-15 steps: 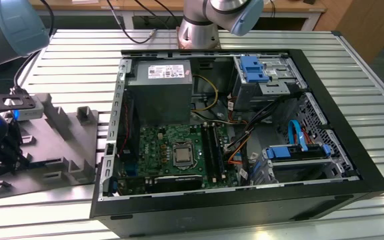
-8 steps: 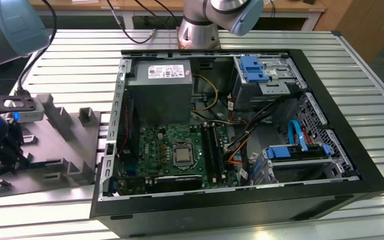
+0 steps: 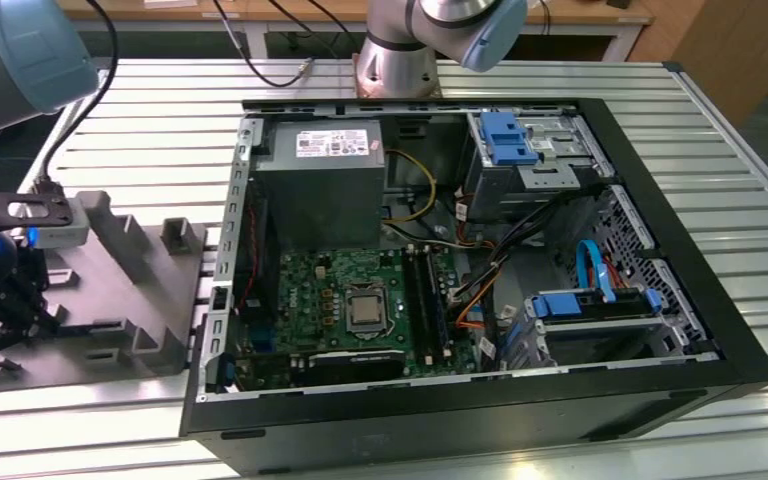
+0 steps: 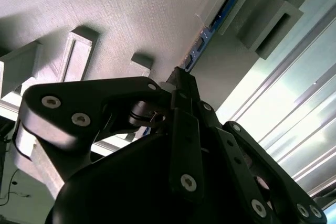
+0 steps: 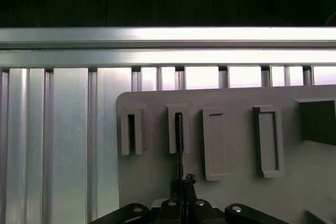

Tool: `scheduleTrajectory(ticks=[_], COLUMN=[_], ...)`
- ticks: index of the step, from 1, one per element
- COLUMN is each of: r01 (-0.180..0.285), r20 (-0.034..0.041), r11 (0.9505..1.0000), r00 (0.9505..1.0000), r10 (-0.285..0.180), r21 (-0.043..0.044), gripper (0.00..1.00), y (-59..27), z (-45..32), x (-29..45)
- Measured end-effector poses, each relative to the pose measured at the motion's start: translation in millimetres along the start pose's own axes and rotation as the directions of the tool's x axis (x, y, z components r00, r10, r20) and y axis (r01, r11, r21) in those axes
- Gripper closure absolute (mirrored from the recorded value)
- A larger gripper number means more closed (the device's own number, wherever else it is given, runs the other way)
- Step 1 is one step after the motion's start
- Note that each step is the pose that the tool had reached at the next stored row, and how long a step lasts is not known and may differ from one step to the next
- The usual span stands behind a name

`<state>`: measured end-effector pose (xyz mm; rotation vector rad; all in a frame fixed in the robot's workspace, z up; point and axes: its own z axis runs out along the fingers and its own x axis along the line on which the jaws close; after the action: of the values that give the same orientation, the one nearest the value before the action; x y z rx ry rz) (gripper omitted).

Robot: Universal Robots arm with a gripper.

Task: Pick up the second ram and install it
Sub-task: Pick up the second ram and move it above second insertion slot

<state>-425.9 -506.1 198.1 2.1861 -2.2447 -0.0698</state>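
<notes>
I see slot walls [image 5: 171, 129] hugging the second ram [image 5: 178, 129]; from its holder [image 3: 117, 295], open table [image 3: 157, 130] at 12 o'clock, computer case [image 3: 464, 410] at 3.

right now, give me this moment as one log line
step: ram pickup | gripper: at end of ram | ram: on edge in holder slot | case: open, lying on table

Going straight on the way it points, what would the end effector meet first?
Likely the second ram, standing on edge in a slot of the grey holder, right ahead of the end effector; depth is unclear.
</notes>
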Motion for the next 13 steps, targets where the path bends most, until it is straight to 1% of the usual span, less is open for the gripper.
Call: scheduleTrajectory(ticks=[4,13], r01=[-0.011,-0.011], r20=[0.0004,0.0006], r11=[0.9999,0.9999], r00=[0.9999,0.9999], r10=[0.011,0.011], r21=[0.0003,0.0006], gripper=[0.88,0.88], y=[0.0,0.0], z=[0.1,-1.1], x=[0.0,0.0])
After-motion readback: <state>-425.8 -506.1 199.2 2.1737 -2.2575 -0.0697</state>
